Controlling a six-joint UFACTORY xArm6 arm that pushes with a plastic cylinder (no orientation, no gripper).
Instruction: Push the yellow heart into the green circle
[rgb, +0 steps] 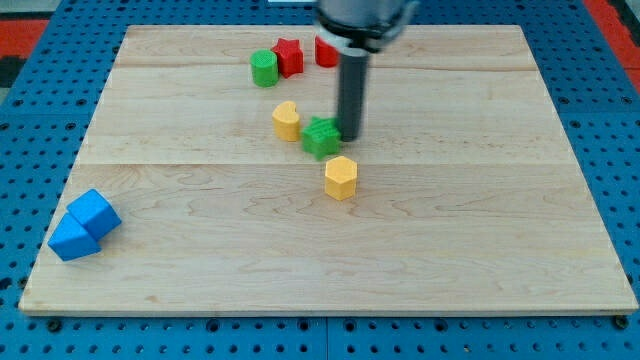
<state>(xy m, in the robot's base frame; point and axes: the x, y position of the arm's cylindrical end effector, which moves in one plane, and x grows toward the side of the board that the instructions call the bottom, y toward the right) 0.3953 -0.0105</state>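
Note:
The yellow heart (286, 120) lies on the wooden board (330, 250), a little above the board's middle. The green circle (264, 68) stands near the view's top, up and slightly left of the heart, touching a red star (289, 56). A green star (322, 137) lies just right of the heart. My tip (351, 137) is at the green star's right edge, to the right of the yellow heart. A yellow hexagon (341, 177) sits just below the green star.
A red block (325, 51) sits near the view's top, partly hidden behind the rod. Two blue blocks (84, 224) lie together near the board's lower left corner. A blue pegboard (40, 120) surrounds the board.

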